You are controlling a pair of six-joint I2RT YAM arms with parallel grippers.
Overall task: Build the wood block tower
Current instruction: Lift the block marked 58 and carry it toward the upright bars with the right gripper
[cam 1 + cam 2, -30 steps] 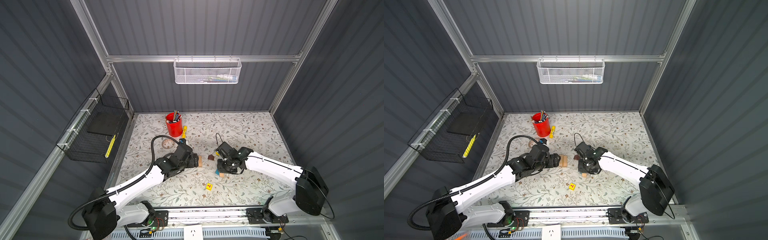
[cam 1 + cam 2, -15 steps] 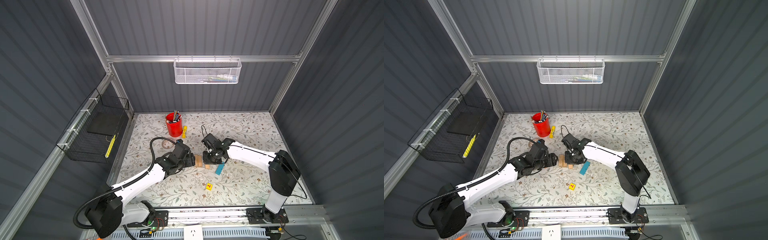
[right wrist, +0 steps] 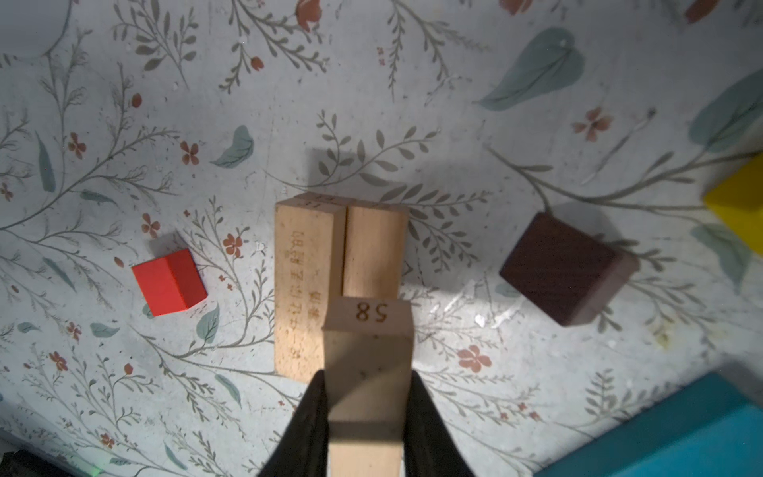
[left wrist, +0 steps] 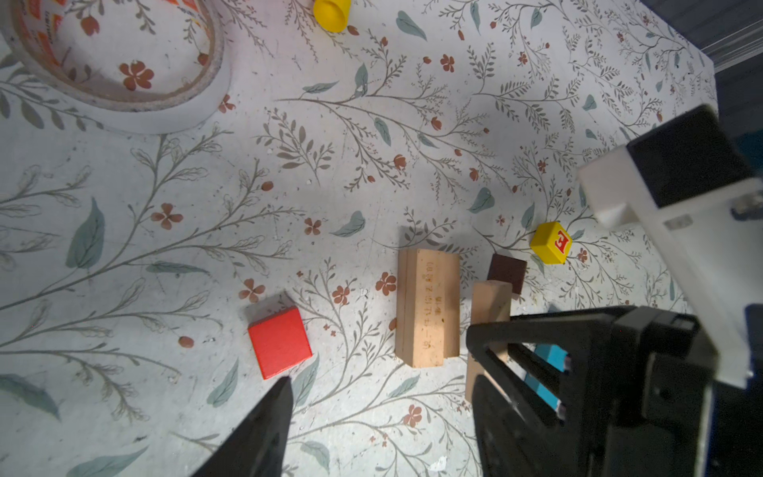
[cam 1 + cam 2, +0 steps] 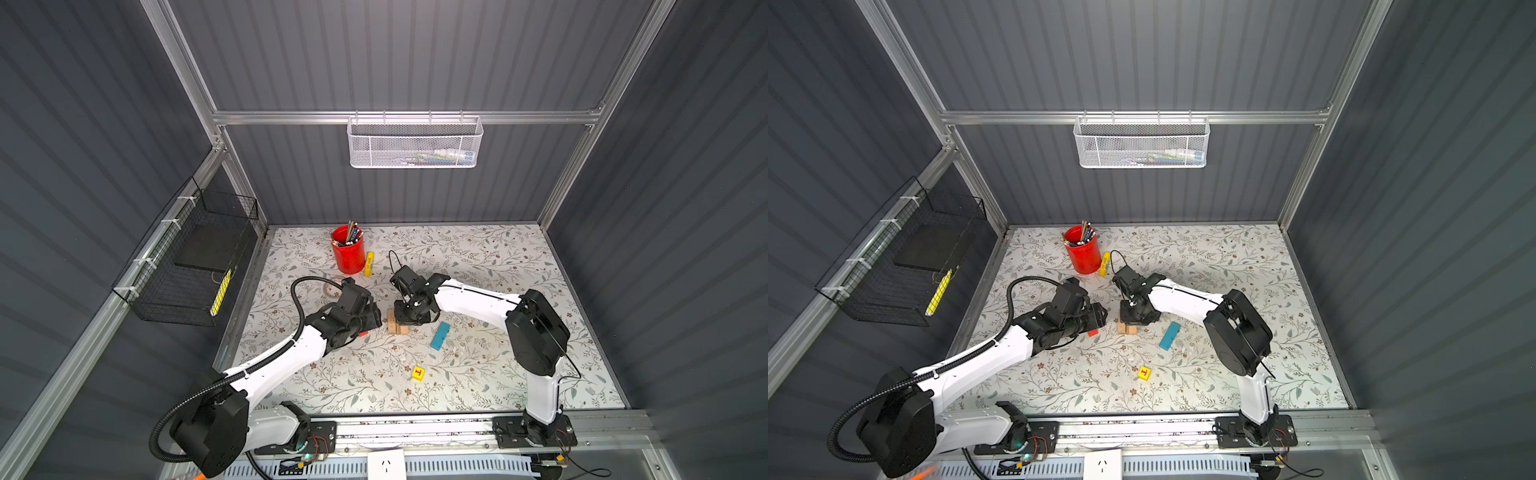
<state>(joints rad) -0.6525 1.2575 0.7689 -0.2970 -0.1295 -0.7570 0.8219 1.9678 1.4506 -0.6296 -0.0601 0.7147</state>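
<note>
Beneath the right wrist, right fingers (image 3: pixel 306 429) pinch a tan oblong (image 3: pixel 367 363) partly hidden in both top views; left fingers (image 4: pixel 264 433) stand spread; right arm (image 5: pixel 469 297) has swung inward.

blue oblong (image 3: pixel 681 437) cut at edge, yellow cube (image 3: pixel 739 202) too, v. blurry

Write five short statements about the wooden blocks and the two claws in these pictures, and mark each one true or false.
1. The right claw grips a tan wooden oblong block marked 58. True.
2. The small red wooden cube sits on the two tan wooden oblongs lying side by side. False: the cube lies on the floral mat, apart from them.
3. The left claw is open and empty. True.
4. The blue wooden oblong stands upright. False: it lies flat on the mat.
5. The dark brown wooden block rests on the mat. True.
</note>
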